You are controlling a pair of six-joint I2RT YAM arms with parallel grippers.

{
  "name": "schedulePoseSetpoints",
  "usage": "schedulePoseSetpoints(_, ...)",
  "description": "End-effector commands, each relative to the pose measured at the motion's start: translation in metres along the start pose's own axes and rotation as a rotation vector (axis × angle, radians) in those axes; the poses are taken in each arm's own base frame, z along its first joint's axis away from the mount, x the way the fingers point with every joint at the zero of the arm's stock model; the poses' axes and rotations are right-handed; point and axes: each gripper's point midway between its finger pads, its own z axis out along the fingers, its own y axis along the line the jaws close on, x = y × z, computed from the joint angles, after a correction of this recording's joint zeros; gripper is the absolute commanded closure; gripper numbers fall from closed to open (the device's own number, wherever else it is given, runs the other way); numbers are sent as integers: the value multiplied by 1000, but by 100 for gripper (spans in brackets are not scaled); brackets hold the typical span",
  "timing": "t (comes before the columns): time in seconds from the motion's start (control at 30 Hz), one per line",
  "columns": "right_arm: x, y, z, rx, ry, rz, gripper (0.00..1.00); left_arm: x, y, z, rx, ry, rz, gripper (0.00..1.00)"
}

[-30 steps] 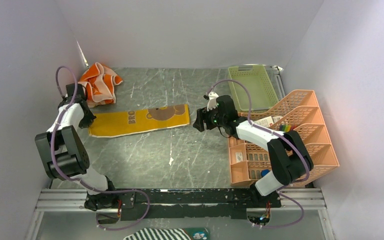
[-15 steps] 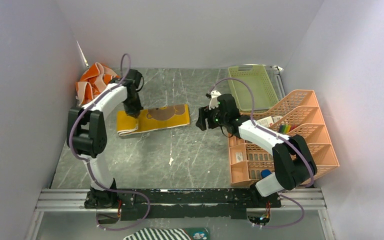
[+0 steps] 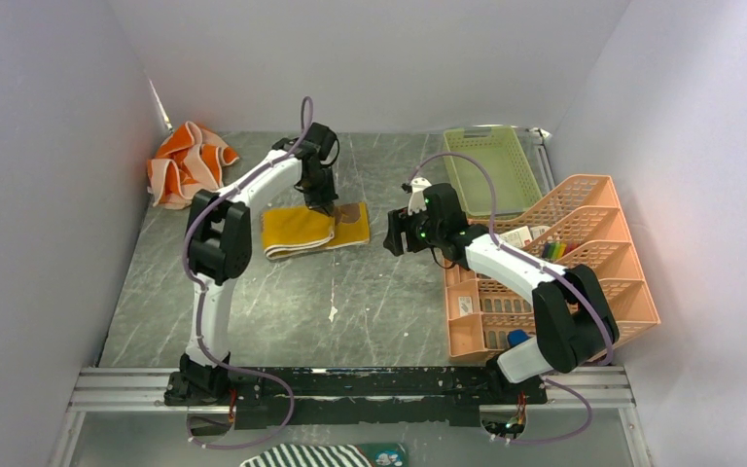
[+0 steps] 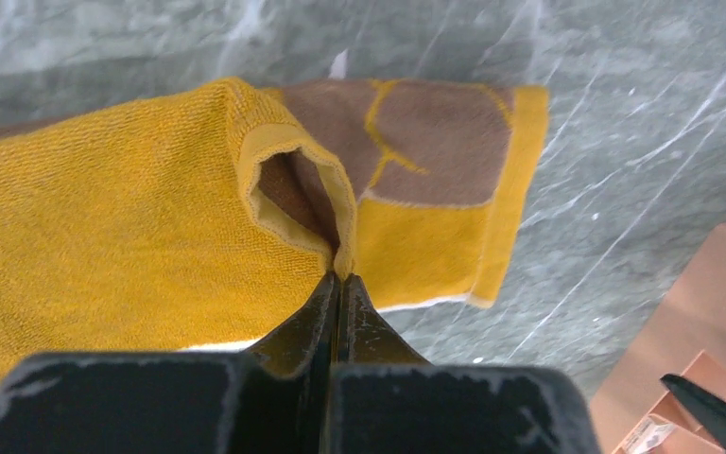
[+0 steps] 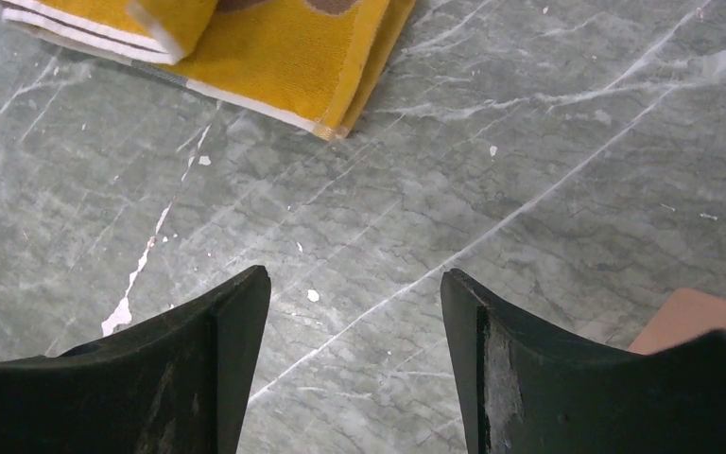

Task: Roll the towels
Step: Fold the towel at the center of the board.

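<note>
At upper left of the overhead frame, the orange towel lies crumpled on the grey marbled bench. At centre, the mustard towel lies partly folded over itself. The left gripper is closed, pinching its folded edge. Just right, the right gripper hangs open above the bench, holding nothing. A green basket and an orange rack sit at far right

There are two towels: one mustard-yellow towel and one orange towel. There is also one green basket, one peach organizer and one striped cloth.
</note>
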Motion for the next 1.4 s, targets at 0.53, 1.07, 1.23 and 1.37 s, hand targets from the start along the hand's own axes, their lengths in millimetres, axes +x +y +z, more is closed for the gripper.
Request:
schedulePoseSetpoints(0.53, 3, 1, 0, -6, 3, -10, 32, 36, -87, 24, 207, 104, 51, 92)
schedulePoseSetpoints(1.07, 6, 1, 1, -3, 13, -7, 32, -18, -72, -5, 191, -103, -71, 93)
schedulePoseSetpoints(1.23, 8, 1, 2, -7, 21, -3, 32, -26, -65, -17, 187, -164, -111, 93)
schedulePoseSetpoints(1.37, 9, 1, 4, -10, 25, -3, 32, -27, -67, -17, 202, -171, -121, 93)
